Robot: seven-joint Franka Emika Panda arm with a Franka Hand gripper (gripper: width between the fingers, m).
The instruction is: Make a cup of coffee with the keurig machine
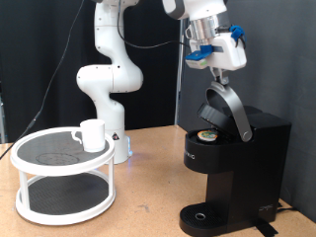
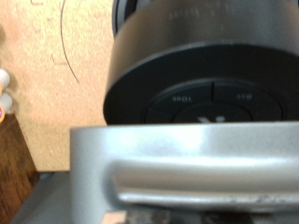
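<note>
The black keurig machine (image 1: 232, 163) stands at the exterior view's right with its lid (image 1: 225, 107) raised. A pod with a tan top (image 1: 205, 136) sits in the open chamber. My gripper (image 1: 217, 67) is just above the top end of the raised lid handle, close to it or touching it. The wrist view shows the silver handle (image 2: 187, 163) very close and the machine's black top with buttons (image 2: 210, 93) beyond; my fingers do not show clearly there. The white cup (image 1: 93, 134) stands on the top shelf of a white round rack (image 1: 39, 209) at the exterior view's left, far from the gripper.
The robot's white base (image 1: 107, 84) stands behind the rack. The machine's round drip base (image 1: 202, 219) has nothing on it. Bare wooden table (image 1: 143, 197) lies between rack and machine. A black curtain hangs behind.
</note>
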